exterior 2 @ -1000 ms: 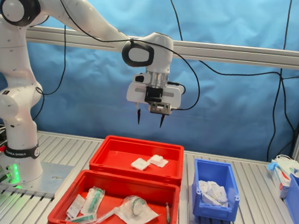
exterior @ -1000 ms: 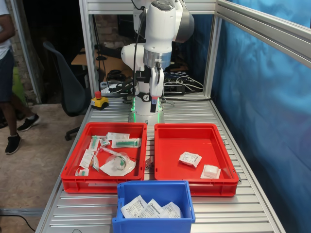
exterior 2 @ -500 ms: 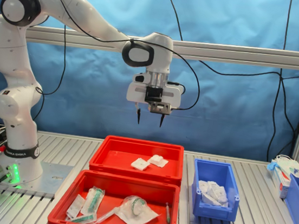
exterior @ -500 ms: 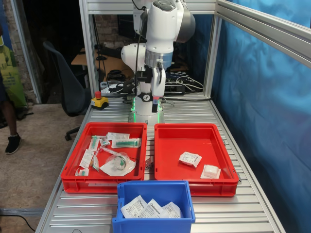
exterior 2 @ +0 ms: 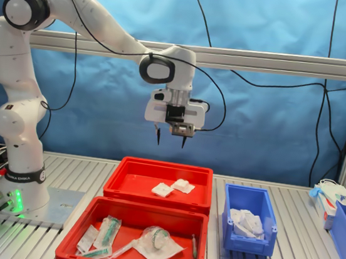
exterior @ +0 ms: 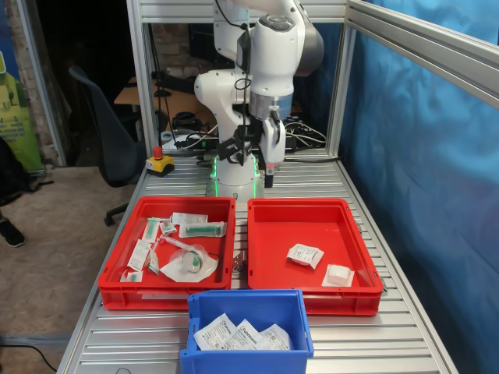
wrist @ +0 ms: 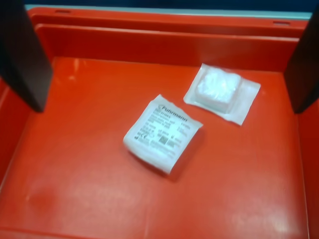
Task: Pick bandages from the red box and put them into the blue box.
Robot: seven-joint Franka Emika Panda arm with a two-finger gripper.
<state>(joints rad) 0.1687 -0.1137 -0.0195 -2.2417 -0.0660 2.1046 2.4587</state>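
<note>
Because the gripper [exterior 2: 170,140] hangs spread and empty high above the red box [exterior 2: 129,190], where two bandages [wrist: 163,132] lie nearly touching on its floor, a slightly off descent could pinch both, or nudge one against the wall.

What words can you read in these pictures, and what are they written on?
"Fuhrmann": on the printed packet lying in the red box, wrist view.
Smaller print below it on that packet: too blurred to read.
Print on the packets in the blue box: too small to read.
Label on the robot's base: too small to read.
</note>
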